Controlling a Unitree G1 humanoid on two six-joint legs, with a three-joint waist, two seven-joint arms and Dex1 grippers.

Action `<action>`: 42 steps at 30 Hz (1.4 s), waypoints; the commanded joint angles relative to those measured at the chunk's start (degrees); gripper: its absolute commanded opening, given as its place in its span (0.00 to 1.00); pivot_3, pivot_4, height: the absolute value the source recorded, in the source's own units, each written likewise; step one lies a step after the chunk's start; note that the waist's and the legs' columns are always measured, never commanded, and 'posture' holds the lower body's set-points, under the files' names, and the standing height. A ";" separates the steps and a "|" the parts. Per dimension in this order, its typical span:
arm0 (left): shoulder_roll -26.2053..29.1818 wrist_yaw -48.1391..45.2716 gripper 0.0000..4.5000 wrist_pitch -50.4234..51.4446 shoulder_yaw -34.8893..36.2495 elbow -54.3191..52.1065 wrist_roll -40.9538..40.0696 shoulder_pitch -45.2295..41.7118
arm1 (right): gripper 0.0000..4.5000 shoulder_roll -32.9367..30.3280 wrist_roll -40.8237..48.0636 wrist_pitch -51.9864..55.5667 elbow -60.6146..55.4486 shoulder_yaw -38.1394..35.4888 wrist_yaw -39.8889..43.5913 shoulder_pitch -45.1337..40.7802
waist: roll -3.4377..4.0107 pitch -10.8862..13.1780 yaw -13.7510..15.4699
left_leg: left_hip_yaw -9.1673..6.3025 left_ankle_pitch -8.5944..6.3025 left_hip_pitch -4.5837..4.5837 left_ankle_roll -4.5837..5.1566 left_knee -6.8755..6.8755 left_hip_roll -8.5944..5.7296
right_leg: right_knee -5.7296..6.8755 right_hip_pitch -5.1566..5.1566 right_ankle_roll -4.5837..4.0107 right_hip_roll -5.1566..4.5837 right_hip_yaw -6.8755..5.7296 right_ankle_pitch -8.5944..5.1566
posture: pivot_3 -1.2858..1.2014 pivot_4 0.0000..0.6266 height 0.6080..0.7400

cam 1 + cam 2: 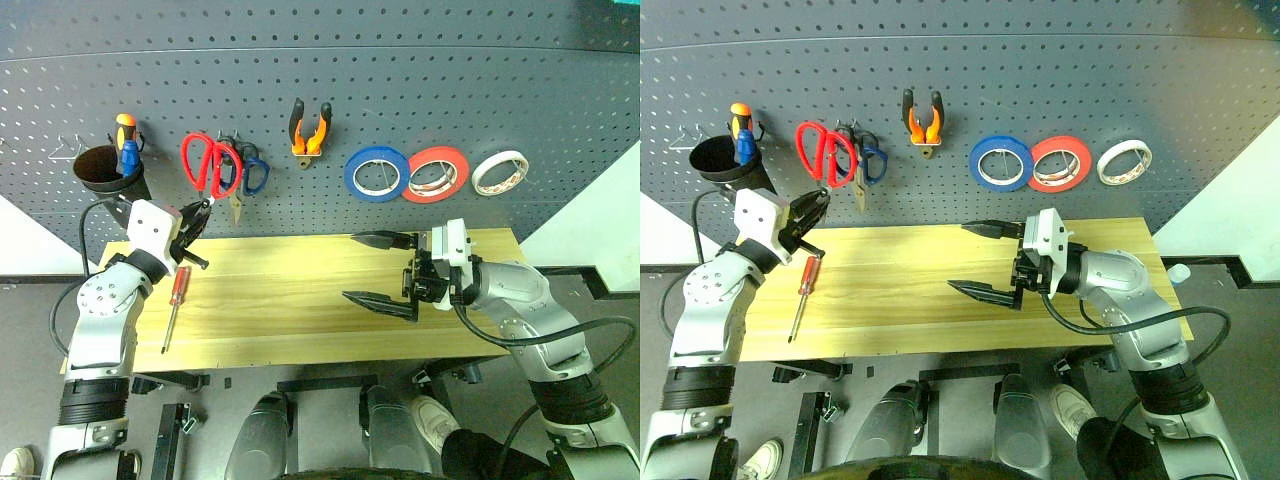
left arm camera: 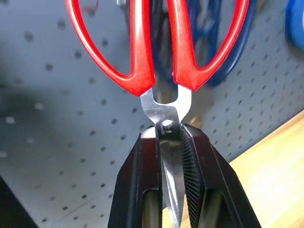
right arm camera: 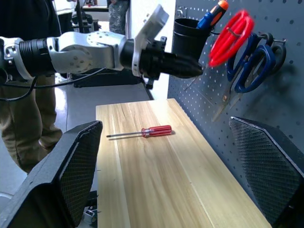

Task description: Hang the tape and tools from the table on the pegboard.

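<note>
My left gripper (image 2: pixel 167 130) is shut on the red-handled scissors (image 1: pixel 205 165) at their pivot. It holds the handles up against the dark pegboard (image 1: pixel 400 80); whether a hook passes through a handle loop I cannot tell. The slim red-handled screwdriver (image 1: pixel 175 300) lies on the left part of the wooden table (image 1: pixel 300 330). The orange-and-black pliers (image 1: pixel 310 128) and the cream tape (image 1: pixel 500 172) hang on the pegboard. My right gripper (image 1: pixel 383 270) hovers open over the table's middle with nothing between its fingers.
Blue-handled scissors (image 1: pixel 250 175) hang just right of the red ones. A black cup (image 1: pixel 105 172) holding an orange-and-blue screwdriver (image 1: pixel 126 145) hangs to their left. A blue roll (image 1: pixel 377 174) and a red-orange roll (image 1: pixel 437 174) hang beside the cream tape. A person's trousers (image 3: pixel 28 123) show beyond the table's left end.
</note>
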 commanded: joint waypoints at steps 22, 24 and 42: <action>2.02 12.79 0.99 38.64 4.45 14.23 -3.92 0.29 | 1.00 0.22 -3.26 -1.34 -1.18 -0.05 0.59 1.25 | -0.06 -0.20 -1.11 | -0.08 0.01 0.17 0.01 0.08 0.00 | 0.26 0.08 0.03 0.03 0.00 -0.01 | 0.49 0.23 0.94; 2.12 13.38 0.99 38.44 3.70 20.41 -3.09 -2.75 | 1.00 0.11 -3.40 -1.25 -1.16 -0.11 0.64 1.48 | -0.07 -0.21 -1.16 | -0.08 0.01 0.17 0.01 0.08 0.00 | 0.25 0.10 0.03 0.03 0.00 -0.01 | 0.49 0.24 0.94; 3.83 9.92 0.73 25.98 0.05 59.65 2.57 -21.07 | 1.00 -1.86 -4.13 -0.33 -4.43 -1.82 -1.36 5.97 | -0.09 -0.22 -1.43 | -0.05 0.01 0.18 0.00 0.06 0.00 | 0.25 0.08 0.06 0.01 0.01 -0.01 | 0.47 0.26 0.94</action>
